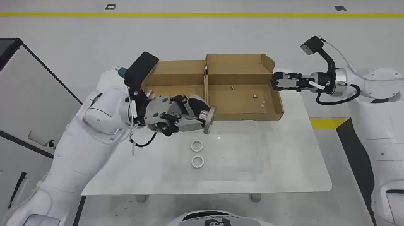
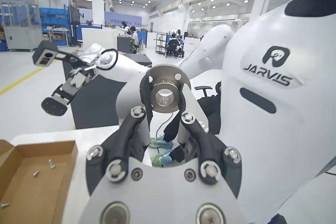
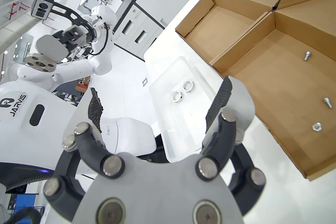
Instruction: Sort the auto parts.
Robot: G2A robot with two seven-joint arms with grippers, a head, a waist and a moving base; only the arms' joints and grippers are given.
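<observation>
The left claw clamps the flanged bushing; the right claw stands empty at the right box.
Top view: the flanged bushing sits at the left claw's tips, over the near right corner of the left box. Its axis runs left-right in line with the claw, and the flange disc faces right. Two rings lie nearer on the table. Left wrist view: the fingers pinch the hub from either side, bore toward the camera, flange beyond. Right wrist view: the right claw is spread wide with nothing between, and bolts lie on the right box's floor.
</observation>
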